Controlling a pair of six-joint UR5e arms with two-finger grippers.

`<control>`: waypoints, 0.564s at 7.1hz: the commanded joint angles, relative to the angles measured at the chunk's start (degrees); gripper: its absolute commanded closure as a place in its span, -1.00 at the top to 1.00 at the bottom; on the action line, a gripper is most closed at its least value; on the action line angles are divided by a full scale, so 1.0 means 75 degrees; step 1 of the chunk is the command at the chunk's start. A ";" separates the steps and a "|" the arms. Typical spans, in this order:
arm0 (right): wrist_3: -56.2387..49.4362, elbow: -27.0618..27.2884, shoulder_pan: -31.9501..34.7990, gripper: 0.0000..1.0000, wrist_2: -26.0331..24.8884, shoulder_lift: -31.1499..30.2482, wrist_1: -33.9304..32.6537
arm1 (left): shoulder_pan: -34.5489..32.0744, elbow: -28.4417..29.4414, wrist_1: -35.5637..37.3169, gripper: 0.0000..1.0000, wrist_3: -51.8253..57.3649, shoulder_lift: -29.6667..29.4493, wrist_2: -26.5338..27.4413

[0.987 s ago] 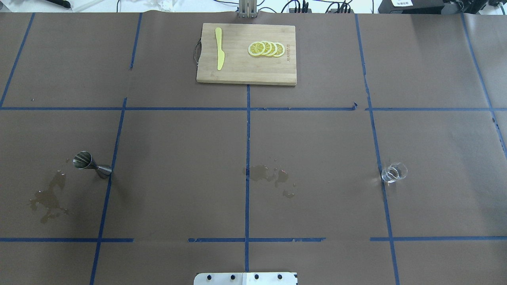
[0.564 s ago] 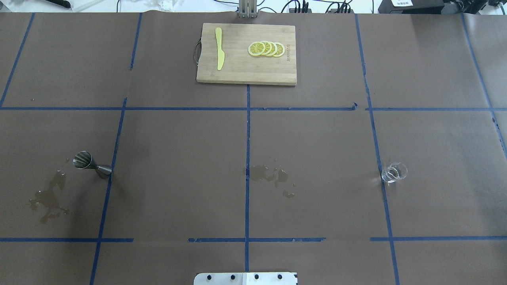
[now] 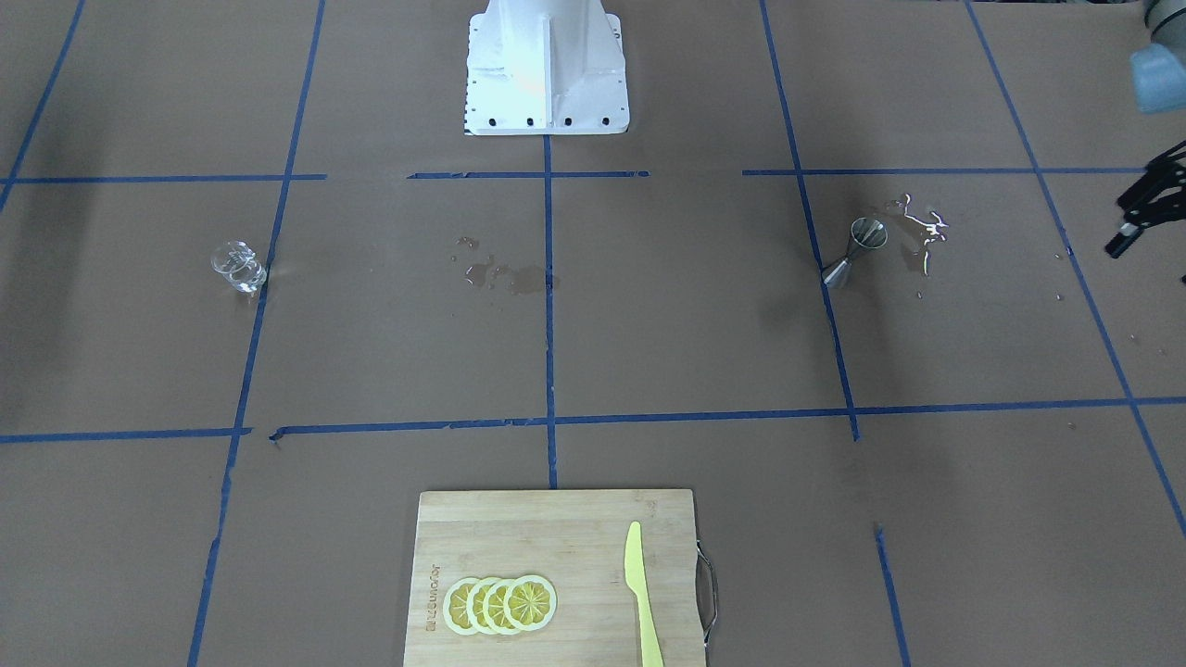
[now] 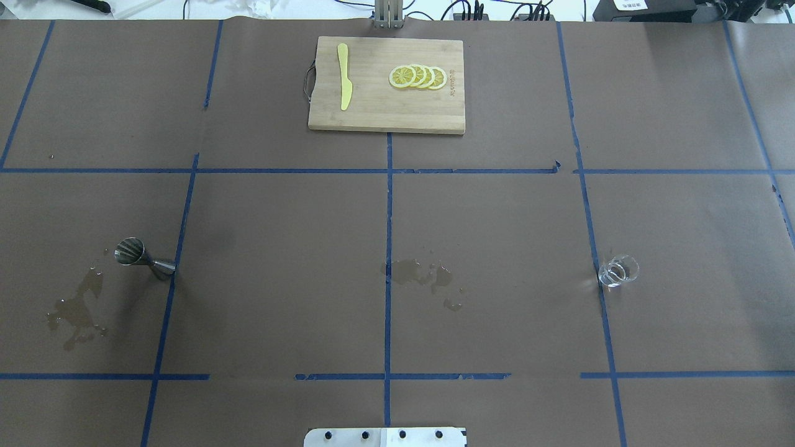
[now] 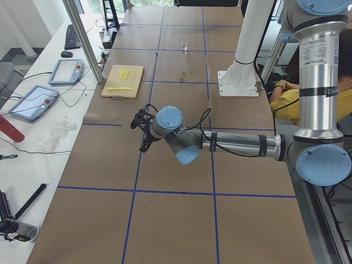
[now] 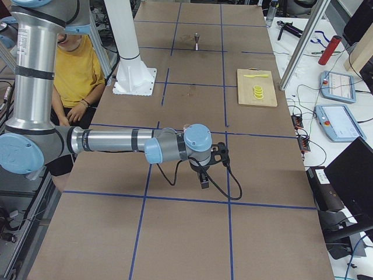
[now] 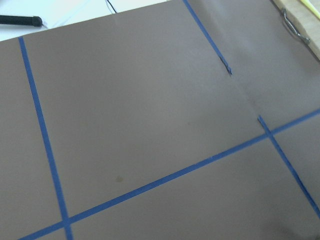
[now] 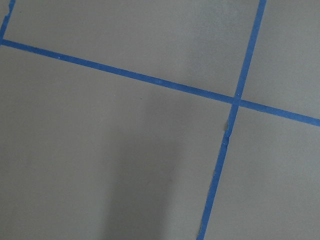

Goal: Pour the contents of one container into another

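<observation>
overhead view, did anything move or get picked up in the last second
Nothing visibly changed. The jigger and the glass cup stand in the same spots, far apart and untouched. The cutting board is as it was too.

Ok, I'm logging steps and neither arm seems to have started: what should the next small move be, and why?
Probably bring the left gripper toward the jigger. The cup stands alone on the robot's right side, the jigger far off on its left, nothing touching either. The jigger must be gripped before any pour, and that gripper looks the nearer one.
</observation>
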 commanded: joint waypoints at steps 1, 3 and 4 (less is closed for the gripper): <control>-0.0021 -0.0041 -0.0019 1.00 -0.0051 0.0067 -0.0005 | 0.2322 -0.0915 -0.0763 1.00 -0.2747 -0.0055 0.2412; -0.0021 -0.0041 -0.0019 1.00 -0.0039 0.0079 -0.0005 | 0.4680 -0.1784 -0.0740 0.98 -0.4209 0.0050 0.5366; -0.0021 -0.0122 -0.0019 1.00 -0.0074 0.0137 -0.0005 | 0.5093 -0.2333 -0.0740 0.91 -0.4444 0.0549 0.6339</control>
